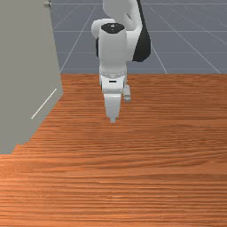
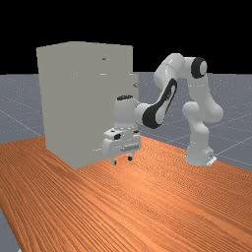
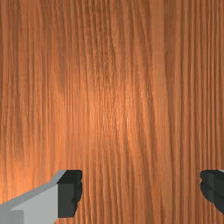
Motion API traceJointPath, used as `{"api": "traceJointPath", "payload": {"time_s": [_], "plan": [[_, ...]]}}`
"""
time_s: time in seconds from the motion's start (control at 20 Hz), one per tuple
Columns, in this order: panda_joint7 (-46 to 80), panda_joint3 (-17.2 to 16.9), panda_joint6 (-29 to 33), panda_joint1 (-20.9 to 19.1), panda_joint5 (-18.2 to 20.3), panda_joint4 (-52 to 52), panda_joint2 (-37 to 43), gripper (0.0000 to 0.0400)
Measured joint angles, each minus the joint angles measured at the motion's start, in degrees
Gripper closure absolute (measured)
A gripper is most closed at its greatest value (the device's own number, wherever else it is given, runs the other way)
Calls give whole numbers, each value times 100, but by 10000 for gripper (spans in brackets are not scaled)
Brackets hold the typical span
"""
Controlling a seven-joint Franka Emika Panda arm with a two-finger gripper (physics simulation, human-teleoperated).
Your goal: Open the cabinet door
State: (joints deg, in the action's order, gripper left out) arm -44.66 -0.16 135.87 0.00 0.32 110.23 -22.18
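Cabinet [image 2: 61,98] stands to the front view's left of the wide-spread pincer [image 2: 122,160], apart from it.

Grey-beige cabinet [image 2: 61,98], streaked orange-brown table [image 2: 147,206], white arm [image 2: 168,71] with black bands

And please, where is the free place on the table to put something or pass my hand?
Bare wood of the table spreads to the front view's right of the gripper and across the foreground. The strip between gripper and cabinet is tighter; a hand there might brush either.
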Motion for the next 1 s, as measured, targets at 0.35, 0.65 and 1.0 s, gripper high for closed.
{"api": "traceJointPath", "payload": {"time_s": [0.35, 0.65, 1.0], "plan": [[3869, -338, -1020, -49, 260, 2069, 2415, 315], [7516, -223, -938, -341, 844, 2901, 3403, 396], [7633, -220, -1177, -411, 892, 4439, 5974, 400]]}}
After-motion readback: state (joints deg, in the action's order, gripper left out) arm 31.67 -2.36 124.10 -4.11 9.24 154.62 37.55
